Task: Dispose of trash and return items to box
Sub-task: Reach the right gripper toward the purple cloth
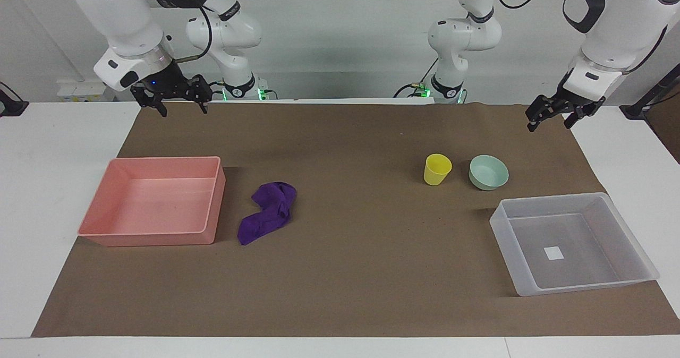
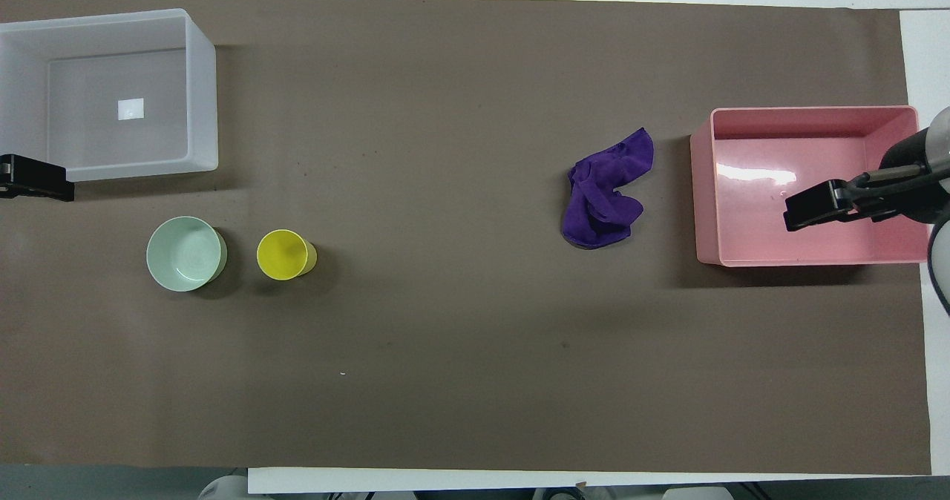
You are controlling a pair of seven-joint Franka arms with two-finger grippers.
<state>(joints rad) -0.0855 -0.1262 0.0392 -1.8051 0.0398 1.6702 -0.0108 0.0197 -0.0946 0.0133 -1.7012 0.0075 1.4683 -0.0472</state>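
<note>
— While checking the arms along the top edge of the facing view: found the right gripper [image 1: 169, 103] raised over the brown mat [image 1: 361, 273] at the upper corner on the right arm's end, fingers spread wide, holding nothing.

— And the left gripper [image 1: 550, 119]?

— Found raised at the upper corner on the left arm's end, just over the mat's edge. Fingers spread apart, nothing between them.

— Trash?

— Noted a purple rag [image 1: 268, 212], crumpled, lying on the mat in the middle band of the frame, toward the right arm's end. Lies just beside the pink tray [image 1: 149, 239], not touching it. Tray holds nothing.

— Items?

— Noted a yellow cup [image 1: 437, 169], upright, mouth up, and a mint-green bowl [image 1: 489, 172] close beside it, mouth up, a small gap between them. Both on the mat in the middle band, toward the left arm's end.

— Box?

— Noted a clear bin [image 1: 550, 198] in the lower corner of the frame on the left arm's end, farther from the robots than the bowl and near it. Nothing inside but a white square mark [image 1: 553, 253] on the bottom.
</note>
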